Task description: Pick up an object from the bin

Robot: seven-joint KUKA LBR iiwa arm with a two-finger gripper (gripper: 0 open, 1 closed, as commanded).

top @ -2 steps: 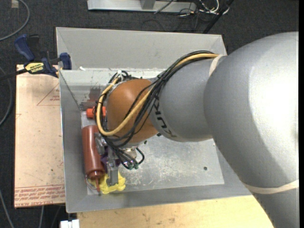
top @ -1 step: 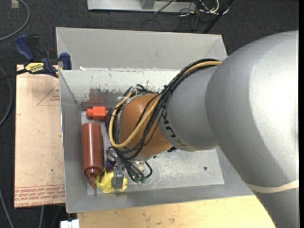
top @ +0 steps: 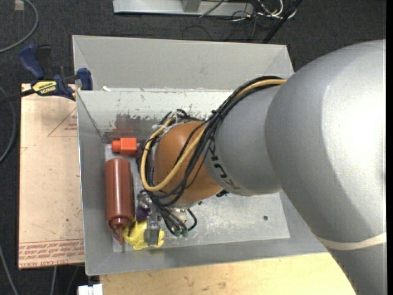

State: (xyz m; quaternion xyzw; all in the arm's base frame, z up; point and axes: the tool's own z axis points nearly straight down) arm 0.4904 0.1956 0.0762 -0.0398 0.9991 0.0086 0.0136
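My gripper (top: 153,224) is low in the bin's front left corner, right over a small yellow thing (top: 137,239) that lies against the front wall. The arm's cover and cables hide most of the gripper. Just left of it a long red-brown cylinder (top: 118,188) lies along the left wall, its lower end touching the yellow thing. An orange block (top: 127,145) sits at the cylinder's far end. A small purple piece (top: 142,211) shows between the cylinder and the gripper.
The arm with its brown cover and looped cables comes in from the right and hides the bin's middle. Bare scuffed floor shows at the front right and along the back wall.
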